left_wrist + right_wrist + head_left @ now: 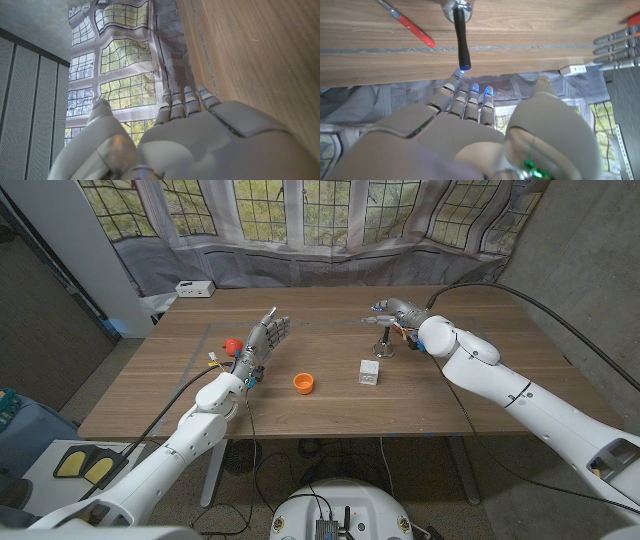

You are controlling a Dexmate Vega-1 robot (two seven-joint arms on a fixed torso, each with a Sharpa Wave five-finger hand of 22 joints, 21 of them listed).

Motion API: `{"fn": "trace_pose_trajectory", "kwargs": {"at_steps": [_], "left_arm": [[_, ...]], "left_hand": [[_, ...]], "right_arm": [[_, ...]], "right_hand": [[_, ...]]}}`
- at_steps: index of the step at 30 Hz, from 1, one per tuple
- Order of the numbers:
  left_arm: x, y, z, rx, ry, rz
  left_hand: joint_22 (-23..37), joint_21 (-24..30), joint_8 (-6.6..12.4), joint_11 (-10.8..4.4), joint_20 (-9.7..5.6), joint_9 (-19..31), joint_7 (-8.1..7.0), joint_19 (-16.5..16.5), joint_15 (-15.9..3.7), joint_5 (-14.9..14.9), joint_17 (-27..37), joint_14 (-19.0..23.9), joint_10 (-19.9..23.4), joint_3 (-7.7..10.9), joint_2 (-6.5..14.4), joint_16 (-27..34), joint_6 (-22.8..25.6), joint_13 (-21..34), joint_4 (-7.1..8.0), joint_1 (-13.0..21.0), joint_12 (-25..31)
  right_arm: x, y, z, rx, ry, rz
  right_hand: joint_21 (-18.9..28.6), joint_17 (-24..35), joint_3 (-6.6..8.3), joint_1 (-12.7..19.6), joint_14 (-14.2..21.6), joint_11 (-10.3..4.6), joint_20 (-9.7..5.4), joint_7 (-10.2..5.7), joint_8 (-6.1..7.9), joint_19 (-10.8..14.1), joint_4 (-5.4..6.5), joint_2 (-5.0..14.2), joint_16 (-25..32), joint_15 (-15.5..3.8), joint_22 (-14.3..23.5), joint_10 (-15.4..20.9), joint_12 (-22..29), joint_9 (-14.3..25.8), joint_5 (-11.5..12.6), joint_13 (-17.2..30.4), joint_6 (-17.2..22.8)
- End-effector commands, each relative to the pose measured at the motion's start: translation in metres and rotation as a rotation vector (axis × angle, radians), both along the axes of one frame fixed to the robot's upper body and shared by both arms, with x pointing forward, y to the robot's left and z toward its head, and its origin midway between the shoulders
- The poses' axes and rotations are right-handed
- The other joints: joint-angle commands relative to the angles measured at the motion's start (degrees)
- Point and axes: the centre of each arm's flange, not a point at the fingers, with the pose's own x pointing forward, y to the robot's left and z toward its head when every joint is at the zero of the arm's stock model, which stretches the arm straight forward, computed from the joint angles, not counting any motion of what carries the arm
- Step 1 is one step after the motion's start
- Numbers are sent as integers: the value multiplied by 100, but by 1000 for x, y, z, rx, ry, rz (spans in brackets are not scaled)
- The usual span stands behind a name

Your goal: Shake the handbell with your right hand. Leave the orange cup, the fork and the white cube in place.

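The handbell [383, 346], silver with a black handle [461, 42], stands upright on the table at the right of the middle. My right hand [400, 313] hovers just behind and above it with fingers [469, 98] stretched out and nothing in them; the handle's tip is close to the fingertips. The fork [410, 25], with a red handle, lies on the table beside the bell. The white cube [370, 372] and the orange cup [304, 383] sit nearer the front edge. My left hand [262, 340] stands upright at the left, fingers spread, holding nothing.
A small red object [232, 345] lies close by my left hand. A white box [194, 288] sits at the table's far left corner. A curtain printed with windows [330, 220] hangs behind the table. Cables trail from both arms.
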Motion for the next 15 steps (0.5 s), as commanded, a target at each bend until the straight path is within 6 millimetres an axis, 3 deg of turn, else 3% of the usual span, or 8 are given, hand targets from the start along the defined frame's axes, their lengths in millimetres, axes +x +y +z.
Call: {"fn": "trace_pose_trajectory", "kwargs": {"at_steps": [1, 15], "left_arm": [[1, -5, 10, 29, -16, -11], [-2, -8, 33, 71, -73, 18]], "left_hand": [[11, 26, 38, 2, -7, 7, 25, 27, -12, -7, 11, 29, 45, 41, 2, 29, 38, 19, -6, -44, 29], [10, 26, 17, 58, -18, 6, 42, 35, 10, -7, 10, 21, 11, 44, -4, 23, -3, 18, -8, -47, 12]], "right_arm": [[-11, -6, 2, 229, -133, 141], [-29, -26, 3, 382, -253, 292]], "right_hand": [[35, 5, 55, -8, -37, 6, 10, 22, -21, -53, -3, 56, 35, 12, 17, -52, -16, -1, -7, 10, -54], [26, -20, 86, 9, -172, 43, 27, 55, -17, -155, -63, 58, 25, 48, 14, -193, -17, -7, -24, -10, -174]]}}
